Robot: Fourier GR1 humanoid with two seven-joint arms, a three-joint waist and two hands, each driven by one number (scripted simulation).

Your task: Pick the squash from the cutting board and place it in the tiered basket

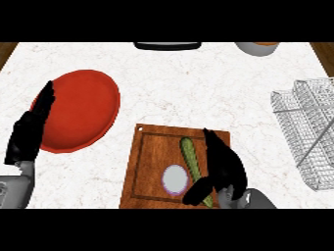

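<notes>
We start with the table, a pale marbled top that carries everything. At its right edge stands the tiered basket, a wire frame, well apart from the board. On the left lies a red plate. Near centre sits the cutting board, brown wood, holding a small round white piece with a purple rim.

The squash lies on the right half of the cutting board. It is a slim green body, its long axis running from far-left to near-right, its near end showing just below the thumb of the right robot hand. That robot hand hovers over or touches it from the right; its fingers extend straight and its thumb hangs down, nothing pinched yet. We judge this robot hand the nearer one, and the grasp must close across the short axis.

The left robot hand rests spread beside the plate.
</notes>
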